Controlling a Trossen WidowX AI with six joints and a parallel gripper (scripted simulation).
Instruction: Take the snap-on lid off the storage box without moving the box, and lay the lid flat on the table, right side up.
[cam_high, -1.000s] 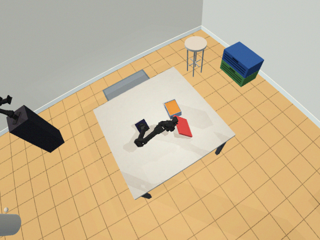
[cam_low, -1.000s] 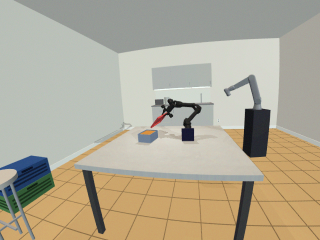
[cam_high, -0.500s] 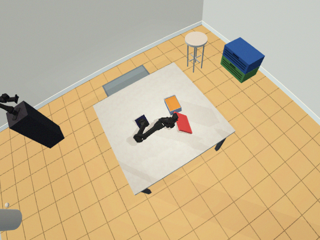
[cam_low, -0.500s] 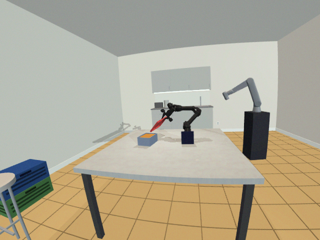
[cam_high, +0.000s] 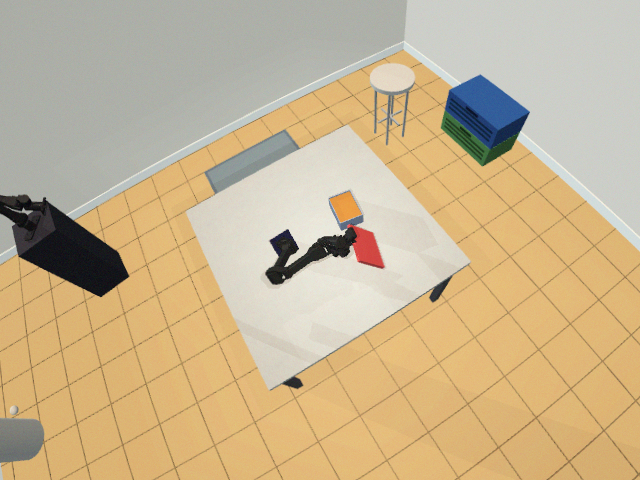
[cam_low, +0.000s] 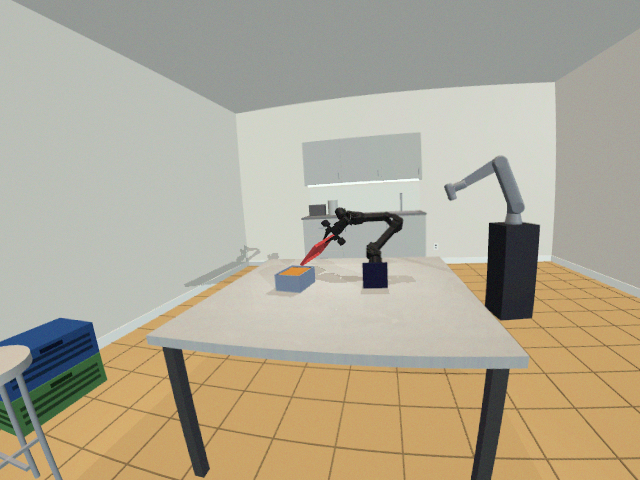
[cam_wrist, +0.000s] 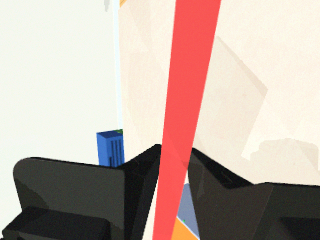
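Observation:
The storage box (cam_high: 350, 223) (cam_low: 292, 282) is blue-grey with an orange inside or filling and stands upright and uncovered on the table (cam_high: 289, 330) (cam_low: 336, 320). A corner of the box (cam_wrist: 187, 205) also shows low in the wrist view. My gripper (cam_high: 353, 238) (cam_low: 333, 237) (cam_wrist: 174, 151) is shut on the red lid (cam_high: 368, 248) (cam_low: 315, 251) (cam_wrist: 190, 75). The lid is held above the table, beside the box, steeply tilted with its far edge lower than the gripper. Which face of the lid is the top side, I cannot tell.
The arm's dark blue base block (cam_high: 277, 241) (cam_low: 374, 275) stands on the table beside the box. A round stool (cam_high: 392, 78) (cam_low: 12, 359) and stacked blue and green crates (cam_high: 485, 111) (cam_low: 56, 351) stand on the floor off the table.

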